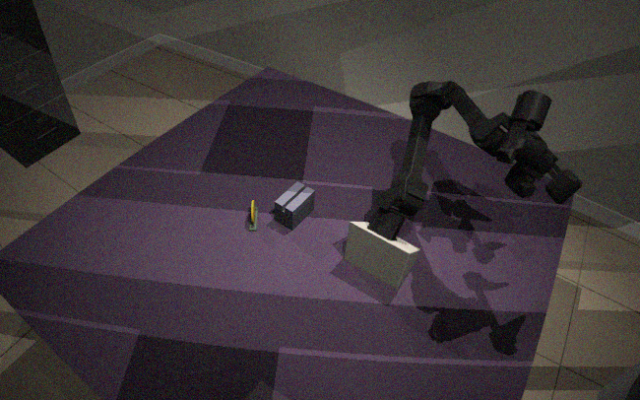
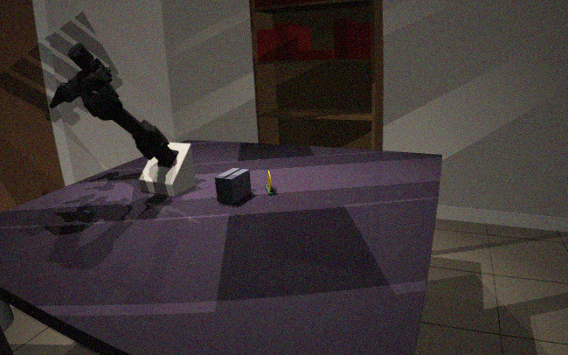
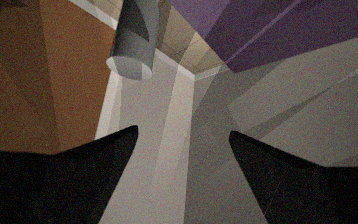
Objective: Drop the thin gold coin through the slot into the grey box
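Beyond the grey slotted box: coin in its holder, pincer away

On the tabletop, the gold coin stands on edge in the dark-green holder, near the box and on its far side from the arm's pale pedestal. Pickup is judged the step in hand; insertion is not yet done.

The pincer is wide, with nothing between its fingers. It hangs high on the opposite side of the pedestal, well apart from the coin, which is outside the wrist view.

Next move, as judged: swing the arm round past the box, lower the pincer over the coin with one finger at each face, and close. Matching the coin's plane to the lid slot should follow.
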{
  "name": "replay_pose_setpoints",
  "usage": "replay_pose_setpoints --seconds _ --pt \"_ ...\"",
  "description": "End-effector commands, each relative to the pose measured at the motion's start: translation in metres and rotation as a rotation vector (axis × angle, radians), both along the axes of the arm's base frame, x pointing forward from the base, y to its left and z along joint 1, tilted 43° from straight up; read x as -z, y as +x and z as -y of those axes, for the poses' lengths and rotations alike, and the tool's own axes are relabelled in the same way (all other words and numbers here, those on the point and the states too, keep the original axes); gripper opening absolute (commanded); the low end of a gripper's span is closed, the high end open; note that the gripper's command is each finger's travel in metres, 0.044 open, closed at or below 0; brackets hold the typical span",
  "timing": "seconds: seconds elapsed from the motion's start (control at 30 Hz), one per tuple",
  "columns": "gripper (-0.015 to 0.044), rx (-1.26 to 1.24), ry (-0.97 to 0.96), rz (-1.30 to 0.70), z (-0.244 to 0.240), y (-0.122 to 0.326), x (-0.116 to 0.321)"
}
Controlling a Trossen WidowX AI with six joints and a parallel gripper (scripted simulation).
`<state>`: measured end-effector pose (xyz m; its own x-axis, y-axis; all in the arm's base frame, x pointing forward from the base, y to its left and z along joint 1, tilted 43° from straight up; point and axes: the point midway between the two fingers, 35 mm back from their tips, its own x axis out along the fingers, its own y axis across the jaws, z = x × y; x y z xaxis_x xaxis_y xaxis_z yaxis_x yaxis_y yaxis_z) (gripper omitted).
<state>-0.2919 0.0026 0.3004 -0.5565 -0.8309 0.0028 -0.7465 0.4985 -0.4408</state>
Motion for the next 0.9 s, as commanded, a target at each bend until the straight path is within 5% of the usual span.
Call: replay_pose_setpoints --seconds 0.0,0.27,0.63,0.87 --pt "0.0374 0.005 -0.005 0.007 -0.001 -0.001 0.0" --pt "0.0164 0.353 -0.345 0.393 -0.083 -0.033 0.019" --pt "0.0161 0.914 -1.184 0.875 -0.247 -0.018 0.069" --pt "0.0161 1.151 -1.478 0.888 -0.317 0.022 0.095"
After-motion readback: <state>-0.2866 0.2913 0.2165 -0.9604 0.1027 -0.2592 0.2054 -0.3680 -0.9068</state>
